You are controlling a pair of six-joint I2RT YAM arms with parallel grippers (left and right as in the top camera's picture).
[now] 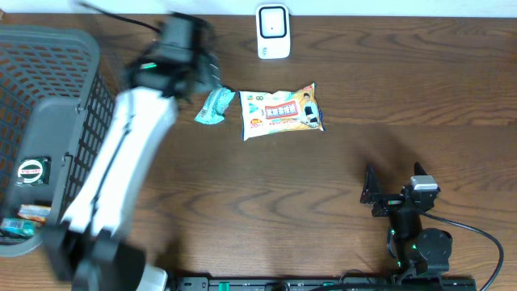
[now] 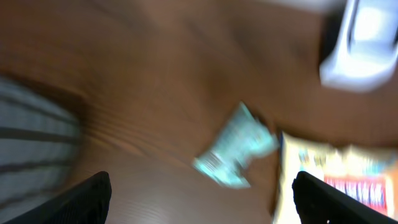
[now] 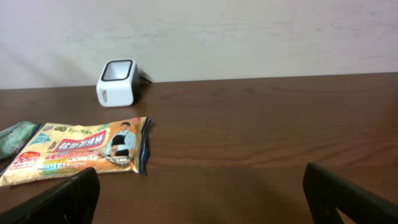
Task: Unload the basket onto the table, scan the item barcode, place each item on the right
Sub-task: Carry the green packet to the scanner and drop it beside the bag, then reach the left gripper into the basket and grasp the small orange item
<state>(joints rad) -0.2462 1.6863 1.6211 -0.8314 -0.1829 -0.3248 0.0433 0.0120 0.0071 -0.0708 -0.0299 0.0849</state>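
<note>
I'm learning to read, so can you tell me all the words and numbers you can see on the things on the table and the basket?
Only the number 20 on the snack bag can be read for sure.
Snack bag: print in a red band, too small to read.
Teal packet: too blurred.
Round label on a packet in the basket: too small.
Scanner: writing too small to read.

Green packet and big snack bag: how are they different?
The green packet is smaller than the snack bag. The packet is teal and crinkled; the bag is white and orange with a person pictured. The packet lies slanted; the bag lies nearly straight. Both rest on the table, side by side.
</note>
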